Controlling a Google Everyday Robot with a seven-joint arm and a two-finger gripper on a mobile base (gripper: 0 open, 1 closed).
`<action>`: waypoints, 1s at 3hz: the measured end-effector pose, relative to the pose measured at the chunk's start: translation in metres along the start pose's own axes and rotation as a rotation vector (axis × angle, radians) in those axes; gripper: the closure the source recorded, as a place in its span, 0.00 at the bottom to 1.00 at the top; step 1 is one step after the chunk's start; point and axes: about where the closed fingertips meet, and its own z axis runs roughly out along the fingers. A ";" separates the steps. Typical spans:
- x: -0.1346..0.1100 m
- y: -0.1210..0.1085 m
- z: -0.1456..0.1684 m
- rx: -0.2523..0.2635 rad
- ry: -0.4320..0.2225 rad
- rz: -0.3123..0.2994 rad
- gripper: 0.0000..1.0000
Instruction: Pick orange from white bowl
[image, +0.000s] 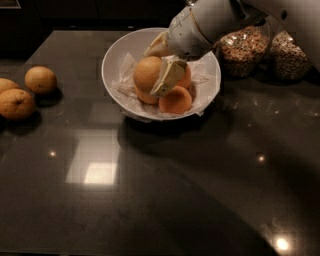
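The white bowl (114, 56), lined with crumpled white paper, stands at the back middle of the dark counter. My gripper (159, 66) reaches into it from the upper right. It is shut on the orange (146, 73), the large pale yellowish-orange fruit, with one cream finger (168, 77) across its right side and the other behind it at the top. The orange is raised a little above the smaller deep-orange fruits (175, 100) that lie in the bowl.
Three orange fruits (40, 79) lie on the counter at the far left. Two glass jars of grains (243, 49) stand right behind the bowl's right side. My white arm crosses the upper right corner.
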 end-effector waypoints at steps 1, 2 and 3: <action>0.012 -0.012 -0.029 0.073 -0.001 0.026 1.00; 0.017 -0.016 -0.059 0.142 0.024 0.047 1.00; 0.017 -0.016 -0.059 0.143 0.025 0.048 1.00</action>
